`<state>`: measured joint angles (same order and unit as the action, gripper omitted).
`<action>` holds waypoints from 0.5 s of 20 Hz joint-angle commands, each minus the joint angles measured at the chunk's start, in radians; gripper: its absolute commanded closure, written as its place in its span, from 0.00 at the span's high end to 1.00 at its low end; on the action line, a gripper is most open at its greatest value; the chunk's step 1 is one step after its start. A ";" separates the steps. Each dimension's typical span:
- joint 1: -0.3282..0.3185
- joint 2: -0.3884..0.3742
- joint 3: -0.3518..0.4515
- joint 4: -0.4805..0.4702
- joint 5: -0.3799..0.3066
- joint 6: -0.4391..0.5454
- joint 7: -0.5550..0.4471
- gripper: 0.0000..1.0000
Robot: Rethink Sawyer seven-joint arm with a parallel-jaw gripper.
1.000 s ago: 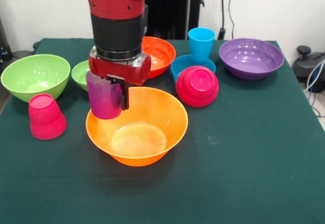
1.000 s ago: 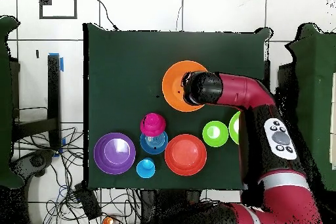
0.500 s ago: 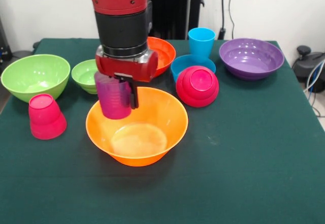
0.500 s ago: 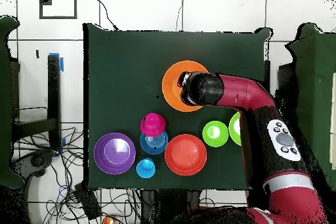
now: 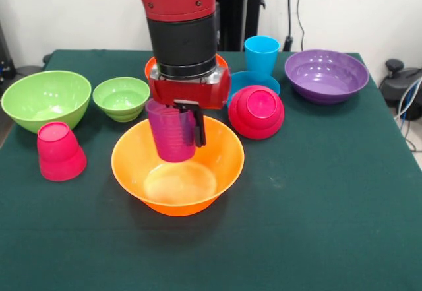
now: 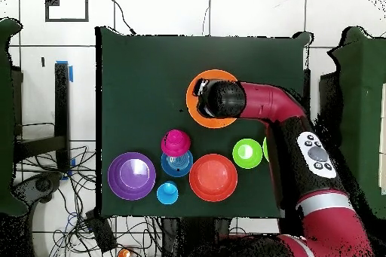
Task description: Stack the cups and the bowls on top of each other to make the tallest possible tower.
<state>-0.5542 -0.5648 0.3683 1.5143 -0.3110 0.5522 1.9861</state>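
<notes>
Robot claw [image 5: 186, 129] is closed on the purple-magenta plastic cup [image 5: 173, 132], with one black finger [image 5: 198, 127] pressed on the side of the cup. The cup hangs upright in the air over the big orange plastic bowl [image 5: 221, 151], and its bottom dips below the bowl's rim but does not touch the inside. The orange bowl sits on the dark green table [image 5: 316, 198]. From the front, the red-pink plastic cup [image 5: 59, 150] stands upside down to the left of the orange bowl, well apart from it. Behind that cup is the big lime green bowl [image 5: 45, 99], and the small lime green bowl [image 5: 120, 97] sits just beside it, behind the orange bowl on its left. The small pink-red bowl [image 5: 256, 111] lies upside down just behind the orange bowl on its right, and it rests against the small blue bowl [image 5: 241, 80]. The sky blue plastic cup [image 5: 261, 55] stands open side up right behind the blue bowl. The big purple bowl [image 5: 326, 74] sits far to the right behind the orange bowl. From above, the red and black arm [image 6: 264, 107] reaches over the orange bowl [image 6: 197, 111], and the round red-orange bowl [image 6: 213, 177] shows near the robot's side of the table [image 6: 143, 81].
</notes>
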 commanded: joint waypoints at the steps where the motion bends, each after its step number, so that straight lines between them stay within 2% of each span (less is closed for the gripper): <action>1: 0.049 0.090 0.032 -0.044 -0.075 -0.027 -0.064 0.00; 5: 0.071 0.145 -0.019 -0.106 -0.114 -0.022 -0.063 0.00; 10: 0.080 0.173 -0.030 -0.136 -0.123 -0.017 -0.060 0.00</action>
<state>-0.5123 -0.4982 0.3642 1.4611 -0.3369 0.5520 1.9861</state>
